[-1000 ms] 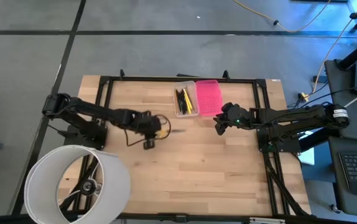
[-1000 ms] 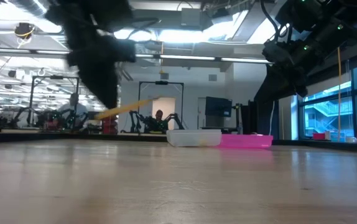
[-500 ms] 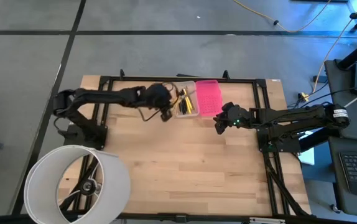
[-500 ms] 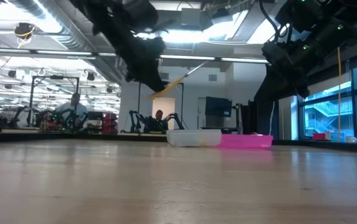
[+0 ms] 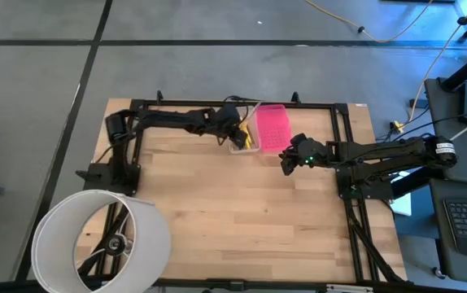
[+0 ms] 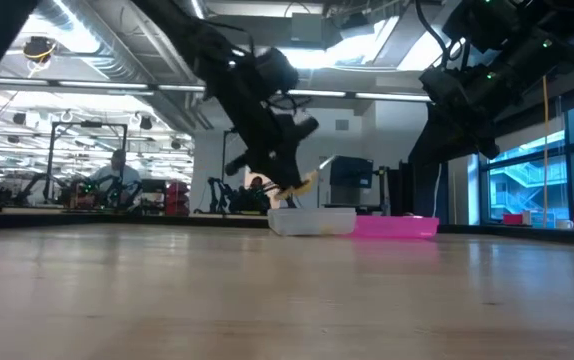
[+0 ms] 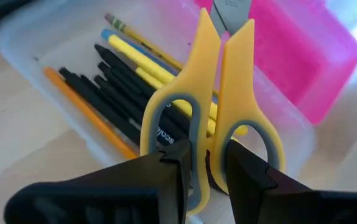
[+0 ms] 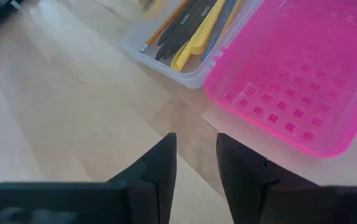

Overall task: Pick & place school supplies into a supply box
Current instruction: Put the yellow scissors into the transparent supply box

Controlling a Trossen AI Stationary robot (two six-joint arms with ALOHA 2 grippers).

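Observation:
The supply box (image 5: 248,145), clear plastic, lies at the table's far middle with its pink lid (image 5: 272,128) open flat beside it. Black pens (image 7: 104,81), yellow markers (image 7: 144,62) and an orange pencil (image 7: 85,106) lie in it. My left gripper (image 7: 206,165) hovers over the box, shut on yellow-handled scissors (image 7: 222,81); their blades point away toward the lid. My right gripper (image 8: 196,155) stands open with nothing between its fingers, over the bare table near the lid's near edge. My left gripper holds the scissors by their handle end, where the two finger loops meet (image 7: 208,146). One finger lies over each loop, and the loops' inner rims are pinched between them. The fingers slant down from the table's left, across the scissors. The scissors hang clear just above the box (image 6: 312,220).
A big white hoop (image 5: 103,240) stands at the near left corner. Black frame rails (image 5: 217,103) run along the table's far edge and right side. People and other robots show in the room behind (image 6: 117,170).
My left gripper has swung from the table's middle left toward the far edge and then right, to over the supply box, rolling as it went. The scissors have travelled with it, held throughout, and now slant blades up over the box.

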